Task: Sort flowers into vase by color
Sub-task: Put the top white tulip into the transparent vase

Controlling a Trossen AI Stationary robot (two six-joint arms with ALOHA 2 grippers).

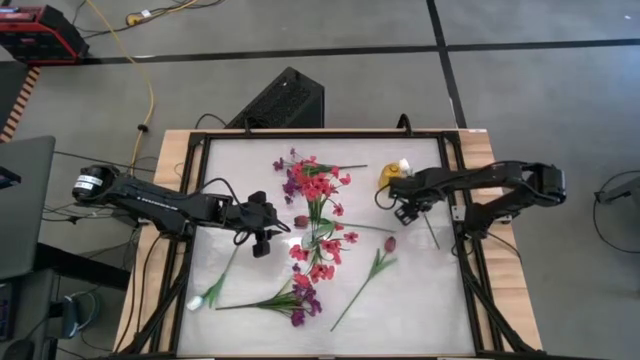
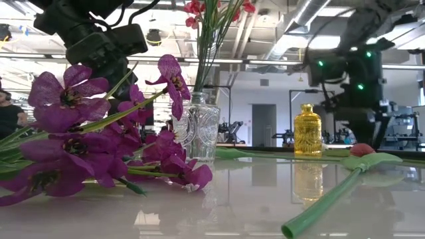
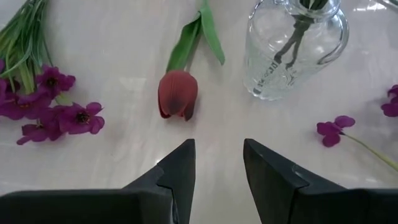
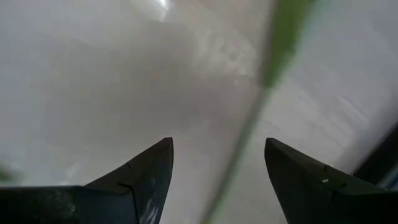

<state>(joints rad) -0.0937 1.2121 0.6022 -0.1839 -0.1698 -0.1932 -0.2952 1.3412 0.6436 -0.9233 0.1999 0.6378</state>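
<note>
My left gripper [image 1: 262, 240] [image 3: 219, 168] is open and hovers just left of the clear glass vase [image 1: 318, 236] [image 3: 292, 50], which holds red-pink blossoms [image 1: 322, 185]. A dark maroon tulip bud [image 3: 178, 93] lies on the table ahead of its fingers. My right gripper [image 1: 405, 207] [image 4: 217, 168] is open beside the yellow vase [image 1: 388, 178] [image 2: 307, 129]. A thin green stem [image 4: 249, 143] [image 1: 430, 230] runs between its fingers, apart from both. Another maroon tulip [image 1: 390, 243], purple clusters [image 1: 300, 305] [image 2: 73, 139] and a whitish bud [image 1: 196, 301] lie on the table.
Loose purple blossoms [image 1: 320, 262] lie near the glass vase's foot, and a purple sprig [image 1: 290, 184] lies toward the far edge. A black frame [image 1: 190, 200] borders the white table. A long green stalk [image 2: 332, 199] lies at the near right.
</note>
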